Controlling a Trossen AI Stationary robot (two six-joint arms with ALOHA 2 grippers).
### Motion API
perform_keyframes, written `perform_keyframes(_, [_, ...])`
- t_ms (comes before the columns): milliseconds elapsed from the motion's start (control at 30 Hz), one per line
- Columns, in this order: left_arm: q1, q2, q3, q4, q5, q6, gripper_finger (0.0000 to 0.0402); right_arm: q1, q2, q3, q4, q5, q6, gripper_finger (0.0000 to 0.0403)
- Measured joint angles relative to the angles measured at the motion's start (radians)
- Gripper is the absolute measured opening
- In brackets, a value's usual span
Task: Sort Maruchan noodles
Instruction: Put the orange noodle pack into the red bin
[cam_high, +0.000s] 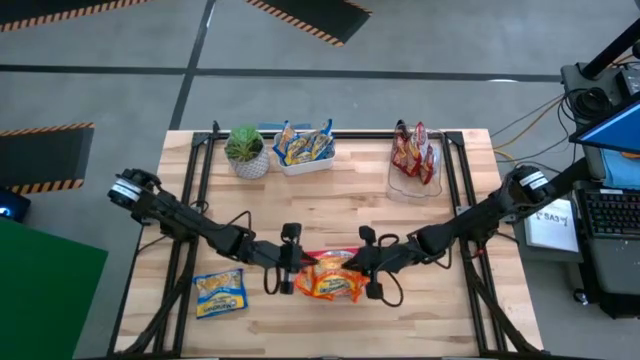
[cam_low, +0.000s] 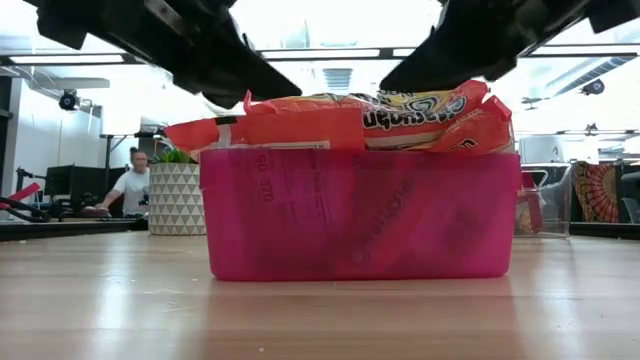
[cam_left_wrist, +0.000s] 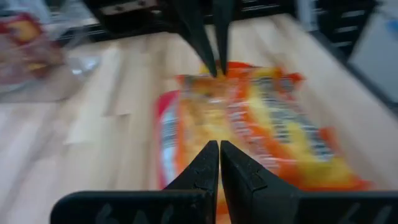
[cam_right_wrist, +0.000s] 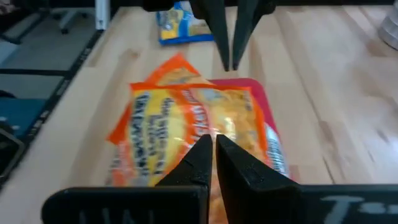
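Pale wooden table (cam_high: 420, 320), grey floor (cam_high: 400, 40) beyond.

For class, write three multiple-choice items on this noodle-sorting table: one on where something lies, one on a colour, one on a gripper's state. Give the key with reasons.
1. Where does the loose blue-and-yellow packet lie?
A. In the white bin
B. On the bare table near the left arm
C. In the clear bin

2. What colour is the bin holding the orange packets?
A. Pink
B. Green
C. Black

3. How do the left gripper and right gripper stand?
A. Both wide open
B. Only the left open
C. Both shut, empty

Key: B, the high view shows it alone on the wood; A, the low view shows pink walls; C, each wrist view shows fingers together with nothing between.
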Motion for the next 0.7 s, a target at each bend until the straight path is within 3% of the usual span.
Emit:
perform_keyframes(167, [-0.022, 0.001, 0.002, 0.037, 0.133, 0.000, 0.0000, 0.040, -0.002, 0.008, 0.001, -0.030, 0.015, 0.0013])
perform_keyframes(367, [-0.055, 0.022, 0.003, 0.051, 0.178, 0.000, 0.0000, 0.069, -0.002, 0.008, 0.003, -0.159, 0.064, 0.0013])
perform_keyframes(500, [-0.059, 0.048, 0.003, 0.060, 0.260, -0.013, 0.0000, 0.082, -0.002, 0.008, 0.004, -0.163, 0.080, 0.0013])
perform_keyframes(700, [-0.056, 0.077, 0.003, 0.079, 0.264, -0.016, 0.0000, 0.082, 0.007, 0.008, 0.005, -0.156, 0.086, 0.0013])
